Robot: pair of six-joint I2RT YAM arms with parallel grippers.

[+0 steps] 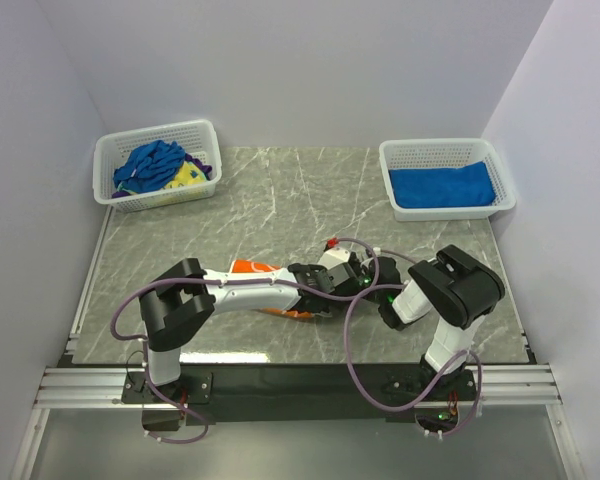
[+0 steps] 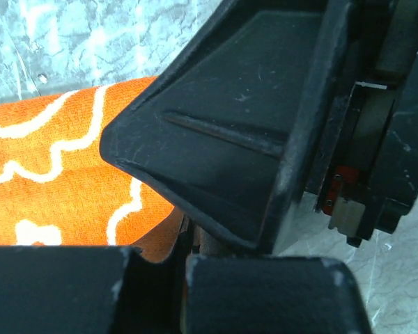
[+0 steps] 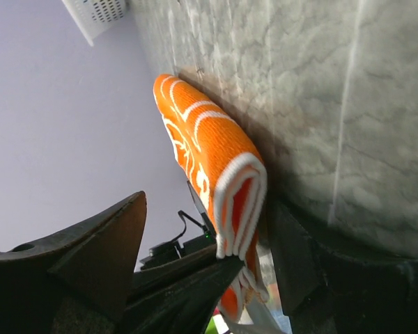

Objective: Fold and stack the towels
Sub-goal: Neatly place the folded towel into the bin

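Note:
The orange towel with white flower outlines lies folded at the table's front centre, mostly under my left arm. It also shows in the left wrist view and, as a layered roll with white edges, in the right wrist view. My left gripper is low on the towel's right end, and its jaws are shut on an orange edge. My right gripper faces it from the right, and its open jaws straddle the same end. A folded blue towel lies in the right basket. Crumpled blue and yellow towels lie in the left basket.
A white mesh basket stands at the back left and another at the back right. Grey marble tabletop lies between them. White walls close in three sides. One finger of the right gripper fills the left wrist view. Cables loop near the arms.

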